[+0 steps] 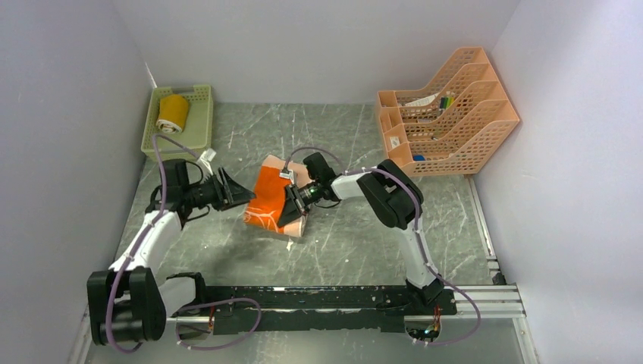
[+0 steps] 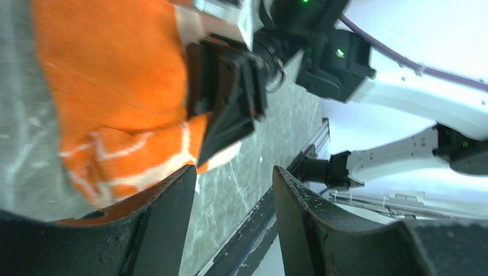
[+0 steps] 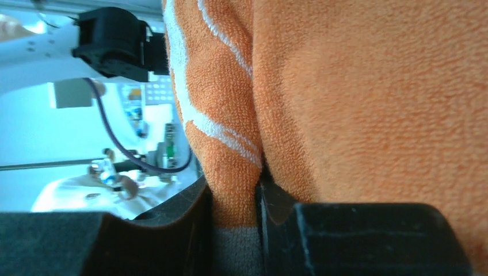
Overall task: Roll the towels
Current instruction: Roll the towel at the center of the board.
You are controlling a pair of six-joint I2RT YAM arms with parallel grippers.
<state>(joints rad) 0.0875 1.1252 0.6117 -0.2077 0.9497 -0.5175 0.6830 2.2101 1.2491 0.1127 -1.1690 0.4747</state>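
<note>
Pinching a fold of the orange towel (image 1: 265,195), the right gripper (image 1: 292,206) is clamped on the cloth's right side, with the bundle lying mid-tabletop (image 1: 341,243). The left gripper (image 1: 246,196) hangs just left of that towel, jaws spread wide and empty. The mustard-yellow towel (image 1: 173,112) lies rolled inside the green basket (image 1: 199,127) at the far left.

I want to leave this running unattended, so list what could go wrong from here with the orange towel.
1. The right pincer pinches only a thin fold of the orange towel. The fold could slip out, or the pincer could drag the whole towel instead of rolling it.
2. The left pincer is open beside the towel and holds nothing, so the folded layers may loosen.
3. Both pincers sit close together at the towel and might collide.
</note>
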